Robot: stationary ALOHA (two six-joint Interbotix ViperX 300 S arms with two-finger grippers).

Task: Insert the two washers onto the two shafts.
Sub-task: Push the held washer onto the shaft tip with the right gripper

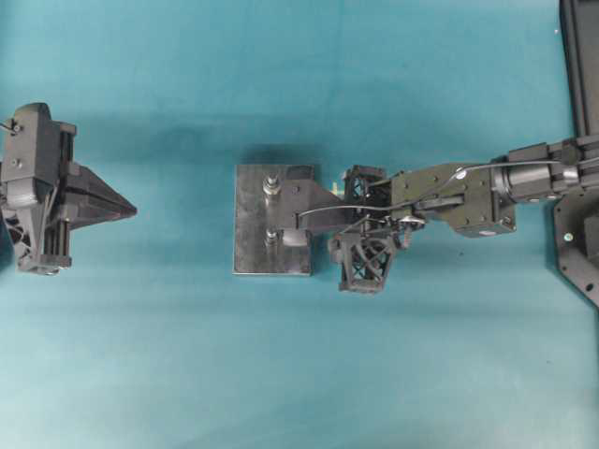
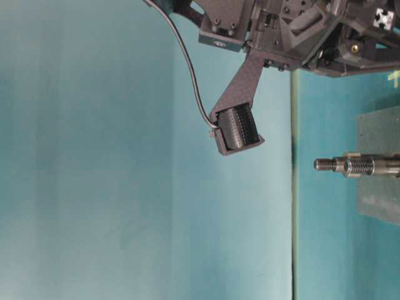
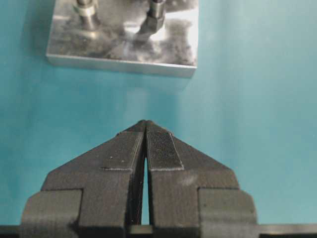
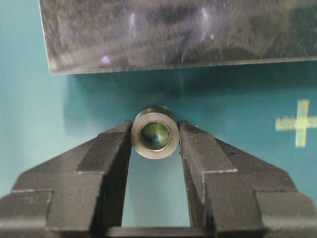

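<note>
We are at the pick-up step: our right gripper (image 4: 155, 136) has its fingers against both sides of the washer (image 4: 155, 132), just short of the plate (image 4: 173, 34). Next we lift and align its bore over 1 shaft (image 2: 350, 165). The left gripper (image 3: 146, 130) sits closed, well back.

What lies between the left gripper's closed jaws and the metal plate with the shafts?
Nothing: in the left wrist view, bare teal table separates the left gripper from the metal plate.
</note>
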